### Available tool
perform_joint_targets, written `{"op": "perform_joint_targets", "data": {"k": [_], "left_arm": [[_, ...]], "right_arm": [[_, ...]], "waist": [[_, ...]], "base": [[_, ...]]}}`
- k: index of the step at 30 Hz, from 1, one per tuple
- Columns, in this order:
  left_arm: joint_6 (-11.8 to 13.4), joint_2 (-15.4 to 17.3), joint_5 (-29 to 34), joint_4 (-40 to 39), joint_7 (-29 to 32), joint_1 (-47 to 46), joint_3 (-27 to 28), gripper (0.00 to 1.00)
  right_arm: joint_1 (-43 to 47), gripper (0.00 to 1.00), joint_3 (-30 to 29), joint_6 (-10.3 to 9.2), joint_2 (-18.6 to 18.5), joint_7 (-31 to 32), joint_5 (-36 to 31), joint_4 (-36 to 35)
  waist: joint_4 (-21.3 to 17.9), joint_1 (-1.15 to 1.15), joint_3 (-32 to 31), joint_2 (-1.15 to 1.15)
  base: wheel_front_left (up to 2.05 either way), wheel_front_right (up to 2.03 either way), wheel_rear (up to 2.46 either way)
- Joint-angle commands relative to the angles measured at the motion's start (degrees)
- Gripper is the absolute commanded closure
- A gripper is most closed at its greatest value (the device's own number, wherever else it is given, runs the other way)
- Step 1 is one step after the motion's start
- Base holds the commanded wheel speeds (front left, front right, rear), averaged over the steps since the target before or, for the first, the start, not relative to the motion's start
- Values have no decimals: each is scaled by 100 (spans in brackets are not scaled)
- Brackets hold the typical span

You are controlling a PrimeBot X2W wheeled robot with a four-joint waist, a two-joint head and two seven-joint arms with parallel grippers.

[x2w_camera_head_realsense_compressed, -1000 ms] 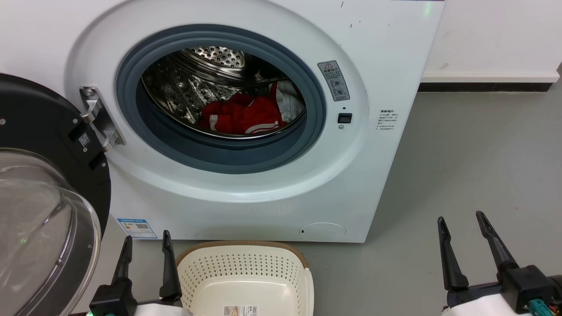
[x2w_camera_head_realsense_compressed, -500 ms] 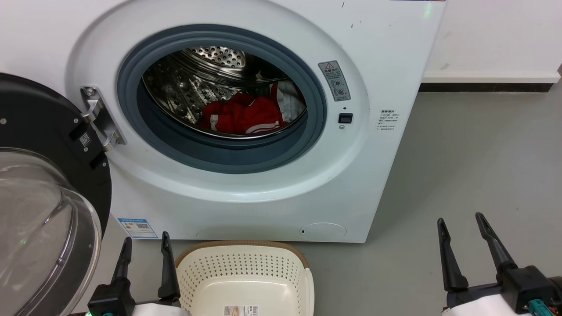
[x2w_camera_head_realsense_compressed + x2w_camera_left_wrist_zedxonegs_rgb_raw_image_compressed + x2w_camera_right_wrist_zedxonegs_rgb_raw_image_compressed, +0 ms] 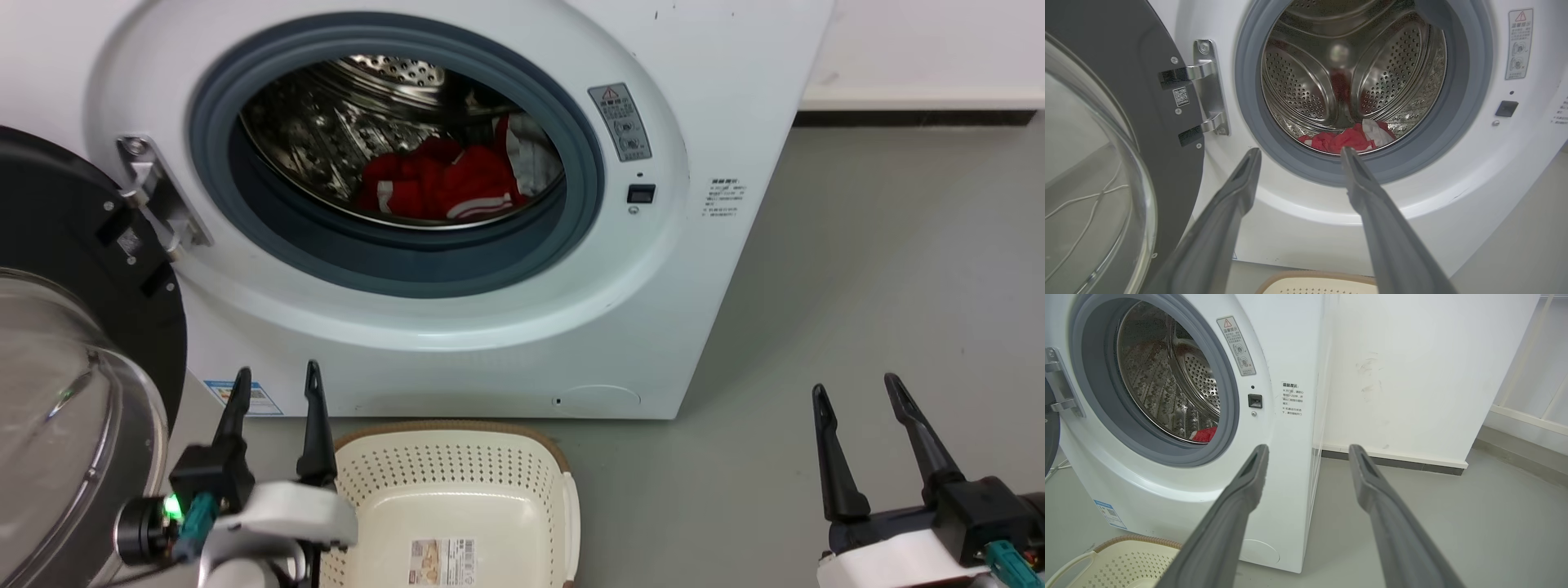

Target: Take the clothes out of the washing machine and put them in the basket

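Observation:
The white washing machine point(image 3: 506, 343) stands with its glass porthole door point(image 3: 73, 384) swung open to the left. Red clothes point(image 3: 441, 184) with white stripes lie at the bottom of the steel drum, also seen in the left wrist view as red clothes point(image 3: 1347, 139) and as a red scrap point(image 3: 1205, 434) in the right wrist view. The cream basket point(image 3: 457, 490) sits on the floor in front of the machine. My left gripper point(image 3: 276, 384) is open, beside the basket's left edge, fingers pointing at the drum mouth. My right gripper point(image 3: 853, 396) is open over bare floor to the machine's right.
The open door point(image 3: 1106, 134) stands close on the left of my left arm. Grey floor point(image 3: 882, 269) stretches to the right of the machine, bounded by a white wall with a dark skirting point(image 3: 914, 118). A thin cable point(image 3: 1081, 204) lies on the floor behind the door glass.
The head camera has tilted down a little. My left gripper has come forward, with more of its pale wrist showing. The right gripper holds its place.

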Motion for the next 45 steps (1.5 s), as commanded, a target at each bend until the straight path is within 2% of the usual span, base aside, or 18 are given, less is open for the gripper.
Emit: {"op": "perform_joint_targets", "data": {"k": [1,6,13,22,28,38,45], "left_arm": [[-42,18,41,69,-14,-165,27,0],[-238,146,159,719,-14,-1020,122,0],[-374,391,301,1625,-14,-2450,115,0],[-549,925,439,3106,-14,-4499,-8,0],[-560,1223,525,4083,61,-5803,-138,0],[-684,1701,826,5118,532,-7695,-592,0],[-754,1810,863,5741,1365,-8650,-865,0]], "right_arm": [[-94,0,13,-4,-9,-23,13,-21],[-310,0,21,-3,-8,-22,-21,-77],[-686,0,5,-4,-5,-22,25,-153],[-1284,0,39,-4,-2,-22,184,-309],[-1607,0,64,-4,-1,-21,376,-443],[-1915,0,190,-4,0,-21,555,-600],[-2056,0,266,-4,0,-21,683,-744]], "waist": [[-66,0,134,0],[-239,0,559,0],[-529,0,1238,0],[-952,0,2287,0],[-1171,0,2939,0],[-1368,0,3684,0],[-1500,0,4090,0]], "base": [[0,0,0],[0,0,0],[0,0,0],[0,0,0],[0,0,0],[0,0,0],[0,0,0]]}}
